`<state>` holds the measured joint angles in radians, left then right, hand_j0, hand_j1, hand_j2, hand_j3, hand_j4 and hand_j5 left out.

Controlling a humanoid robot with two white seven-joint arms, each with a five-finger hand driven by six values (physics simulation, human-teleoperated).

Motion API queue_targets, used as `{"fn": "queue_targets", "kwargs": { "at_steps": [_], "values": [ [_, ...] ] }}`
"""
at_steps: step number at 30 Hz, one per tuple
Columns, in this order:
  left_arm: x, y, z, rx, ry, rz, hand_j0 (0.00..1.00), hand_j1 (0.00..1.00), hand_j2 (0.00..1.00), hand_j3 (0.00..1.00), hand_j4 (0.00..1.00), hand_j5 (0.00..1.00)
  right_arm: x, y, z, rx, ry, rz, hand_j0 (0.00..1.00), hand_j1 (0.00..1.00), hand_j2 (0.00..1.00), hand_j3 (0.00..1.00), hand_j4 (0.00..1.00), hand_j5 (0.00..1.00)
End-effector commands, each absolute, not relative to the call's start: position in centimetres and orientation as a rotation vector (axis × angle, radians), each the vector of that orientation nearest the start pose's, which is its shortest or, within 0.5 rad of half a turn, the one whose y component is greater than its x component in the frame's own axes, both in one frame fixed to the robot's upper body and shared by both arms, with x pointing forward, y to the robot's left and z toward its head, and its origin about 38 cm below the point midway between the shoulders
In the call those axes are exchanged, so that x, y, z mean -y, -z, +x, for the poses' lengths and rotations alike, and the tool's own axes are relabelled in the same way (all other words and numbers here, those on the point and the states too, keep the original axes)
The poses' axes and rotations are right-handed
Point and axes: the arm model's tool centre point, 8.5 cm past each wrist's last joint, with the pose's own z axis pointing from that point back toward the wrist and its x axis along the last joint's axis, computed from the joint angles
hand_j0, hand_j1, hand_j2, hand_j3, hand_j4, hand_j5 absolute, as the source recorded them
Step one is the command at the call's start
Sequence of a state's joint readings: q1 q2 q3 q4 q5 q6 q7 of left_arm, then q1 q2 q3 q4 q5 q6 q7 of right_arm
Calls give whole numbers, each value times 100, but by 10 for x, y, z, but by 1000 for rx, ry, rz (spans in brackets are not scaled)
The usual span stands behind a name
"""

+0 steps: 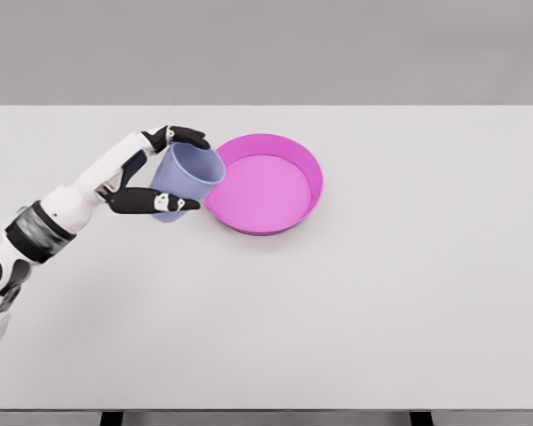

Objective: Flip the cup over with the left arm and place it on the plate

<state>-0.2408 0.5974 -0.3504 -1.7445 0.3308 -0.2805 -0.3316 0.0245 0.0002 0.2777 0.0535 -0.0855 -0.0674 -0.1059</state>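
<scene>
Left hand (160, 169) grasps the lavender cup (186, 180), dark fingers (188, 135) over the far side, thumb along the near side. Cup is tilted, open mouth facing up and right, its rim right at the left edge of the pink plate (313, 174). Plate sits on the white desk (409, 293). Left arm enters from lower left.

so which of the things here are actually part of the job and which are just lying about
Part of the job:
- cup, lavender, tilted, held beside the plate's left rim
- plate, pink
- left hand, closed around the cup

Just there:
- table, white; nothing else lies on it
</scene>
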Motion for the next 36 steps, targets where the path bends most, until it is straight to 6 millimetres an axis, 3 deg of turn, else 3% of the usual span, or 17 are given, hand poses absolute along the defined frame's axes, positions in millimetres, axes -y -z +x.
{"fn": "queue_targets", "kwargs": {
  "at_steps": [1, 14, 19, 28, 36],
  "values": [
    [-239, -206, 379, 1943, 915, -315, 65, 65, 65, 65, 65, 65, 284, 259, -25, -8, -192, -193, 100, 100, 100, 100, 100, 100],
    [-224, -207, 386, 2182, 654, -351, 60, 60, 60, 60, 60, 60, 284, 259, -25, -8, -192, -193, 100, 100, 100, 100, 100, 100],
    [-216, -194, 393, 2238, 584, -365, 59, 59, 59, 59, 59, 59, 284, 259, -25, -8, -192, -193, 100, 100, 100, 100, 100, 100],
    [-180, -157, 414, 2132, 530, -434, 59, 59, 59, 59, 59, 59, 284, 259, -25, -8, -192, -193, 100, 100, 100, 100, 100, 100],
    [-145, -167, 416, 2173, 437, -521, 59, 59, 59, 59, 59, 59, 284, 259, -25, -8, -192, -193, 100, 100, 100, 100, 100, 100]
  ]
}}
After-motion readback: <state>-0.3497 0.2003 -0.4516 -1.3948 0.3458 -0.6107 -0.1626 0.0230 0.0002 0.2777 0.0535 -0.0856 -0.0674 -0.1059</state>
